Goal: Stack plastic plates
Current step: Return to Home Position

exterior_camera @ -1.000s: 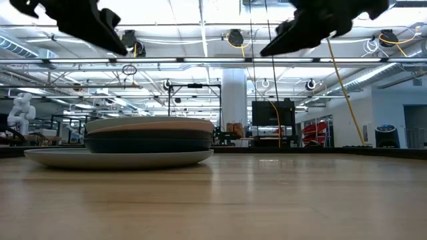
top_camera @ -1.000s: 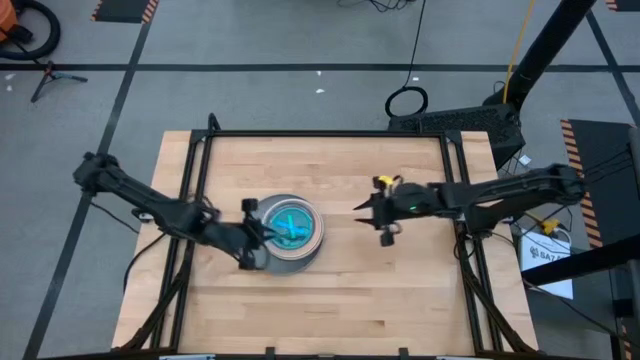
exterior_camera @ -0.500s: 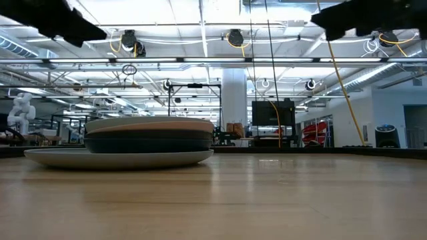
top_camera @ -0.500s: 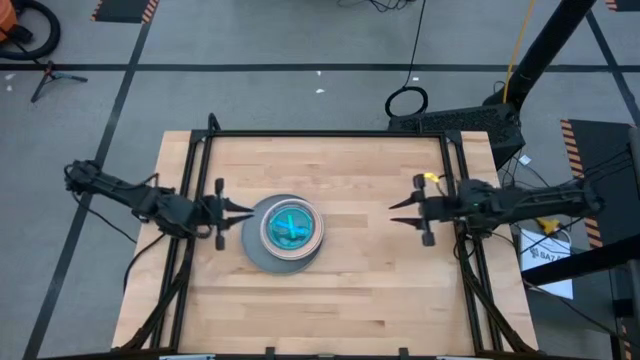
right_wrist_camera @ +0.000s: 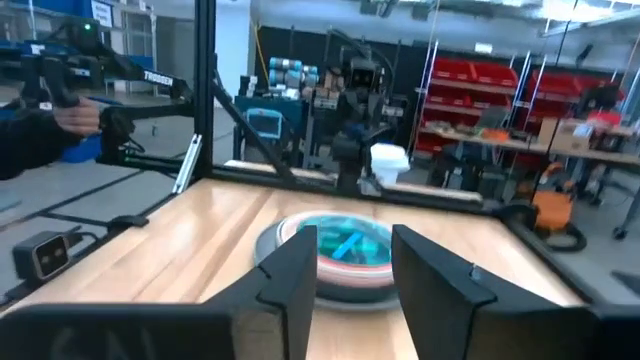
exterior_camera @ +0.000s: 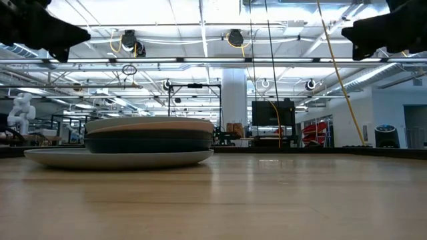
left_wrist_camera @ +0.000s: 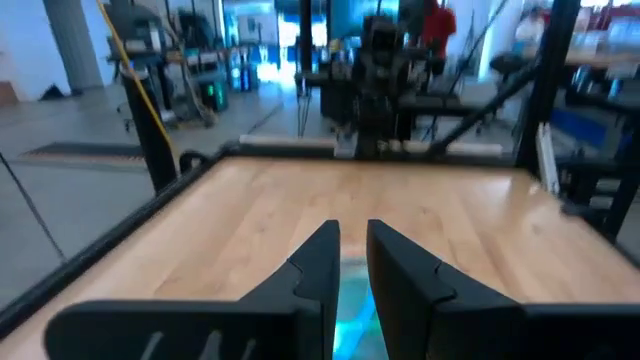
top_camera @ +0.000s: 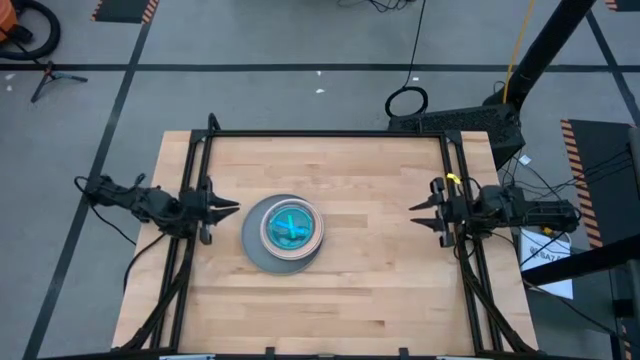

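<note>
I read the plastic plates (top_camera: 285, 230) as one round stack on the pale wood-plank worktop (top_camera: 360, 300). In the high view it sits a little toward 9 o'clock from the worktop's centre. The base is a wide, shallow grey plate (top_camera: 254, 252) with a smooth rim. The top is a small, glossy teal plate (top_camera: 290, 224). In the low view the stack (exterior_camera: 150, 135) shows thin banded edges, with pale, peach and dark layers over the flat grey base.

The left hand (top_camera: 236, 207) hangs raised at 9 o'clock of the stack, near the grey rim and clear of it. Its dark, angular fingers (left_wrist_camera: 320, 265) are parted by only a narrow slit and grip nothing.

The right hand (top_camera: 414, 214) hangs at 3 o'clock, well apart from the stack, by the black frame rail (top_camera: 462, 180). Its fingers (right_wrist_camera: 290, 275) are spread wider and are also empty.
</note>
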`<state>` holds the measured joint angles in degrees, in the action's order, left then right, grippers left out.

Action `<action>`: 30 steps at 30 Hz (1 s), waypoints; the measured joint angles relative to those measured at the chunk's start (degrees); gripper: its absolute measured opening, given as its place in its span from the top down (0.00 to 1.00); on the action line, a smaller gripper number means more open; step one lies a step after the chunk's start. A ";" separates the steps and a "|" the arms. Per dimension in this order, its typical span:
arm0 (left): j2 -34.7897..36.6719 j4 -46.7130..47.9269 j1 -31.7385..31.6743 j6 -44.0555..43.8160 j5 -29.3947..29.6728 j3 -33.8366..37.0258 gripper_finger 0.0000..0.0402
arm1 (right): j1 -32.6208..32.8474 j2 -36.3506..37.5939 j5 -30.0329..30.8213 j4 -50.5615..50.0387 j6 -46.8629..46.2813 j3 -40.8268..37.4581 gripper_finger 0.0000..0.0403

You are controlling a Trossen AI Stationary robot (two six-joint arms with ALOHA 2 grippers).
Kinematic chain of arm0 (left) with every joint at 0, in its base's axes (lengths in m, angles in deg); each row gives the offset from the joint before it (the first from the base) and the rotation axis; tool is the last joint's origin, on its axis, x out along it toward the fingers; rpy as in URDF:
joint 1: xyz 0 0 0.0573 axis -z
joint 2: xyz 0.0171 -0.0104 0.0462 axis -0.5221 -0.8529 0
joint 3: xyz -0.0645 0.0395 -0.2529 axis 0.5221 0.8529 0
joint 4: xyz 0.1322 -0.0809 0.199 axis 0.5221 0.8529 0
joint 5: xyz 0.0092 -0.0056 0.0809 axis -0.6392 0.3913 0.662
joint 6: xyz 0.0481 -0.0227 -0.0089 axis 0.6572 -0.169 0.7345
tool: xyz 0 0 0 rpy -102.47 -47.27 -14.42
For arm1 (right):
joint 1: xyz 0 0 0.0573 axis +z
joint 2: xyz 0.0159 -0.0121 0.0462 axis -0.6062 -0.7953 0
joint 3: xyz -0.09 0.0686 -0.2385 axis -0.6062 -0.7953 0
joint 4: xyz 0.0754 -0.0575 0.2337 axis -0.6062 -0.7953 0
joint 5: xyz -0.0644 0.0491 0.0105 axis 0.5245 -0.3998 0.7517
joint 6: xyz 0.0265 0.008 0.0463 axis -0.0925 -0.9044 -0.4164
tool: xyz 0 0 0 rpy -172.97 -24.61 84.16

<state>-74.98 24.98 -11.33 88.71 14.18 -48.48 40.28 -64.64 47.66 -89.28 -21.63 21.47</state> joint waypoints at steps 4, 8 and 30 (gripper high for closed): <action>1.36 -3.31 0.00 1.09 -0.12 2.13 0.84 | 0.00 -0.85 -0.01 0.07 -2.08 -0.43 0.69; 1.34 -11.01 -0.38 1.52 -0.18 7.70 0.84 | 0.02 -0.09 -0.02 3.34 -2.57 -3.87 0.69; -0.75 -17.67 -5.18 2.45 10.25 11.85 0.84 | -0.07 -2.50 5.99 6.87 -0.38 -8.77 0.69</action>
<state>-75.74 7.30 -16.51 91.15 24.42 -36.63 40.21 -67.13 53.65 -82.41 -22.01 12.70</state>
